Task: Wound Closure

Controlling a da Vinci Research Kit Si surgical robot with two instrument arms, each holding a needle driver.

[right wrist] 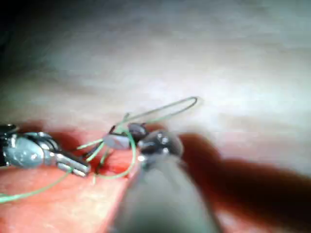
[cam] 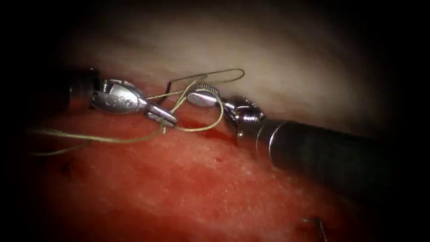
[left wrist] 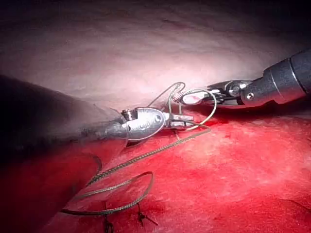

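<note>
Nearest the endoscope the tissue [cam: 188, 188] lies wet with red fluid [cam: 210, 132], and a short dark cut end of thread [cam: 320, 226] sticks up from it well to the right of the cut [cam: 201, 125]. Further back, at the cut itself, the two tools meet tip to tip. The left arm's hand [cam: 162, 117] comes in from the left of the cut with its jaws together, clamped on the thread [cam: 112, 140], which trails away from those jaws in two pale strands across the red tissue on the left side of the cut. The right arm's hand [cam: 204, 96] reaches in from the right side of the cut; a loop of the thread curls around its jaws and drops to the cut between the two tools. I cannot tell whether its jaws are apart or together. Beyond both hands, a long thin loop [cam: 224, 74] of thread arcs out over the paler tissue behind the cut. I cannot make out the needle with any certainty, nor whether it is in the tissue.
</note>
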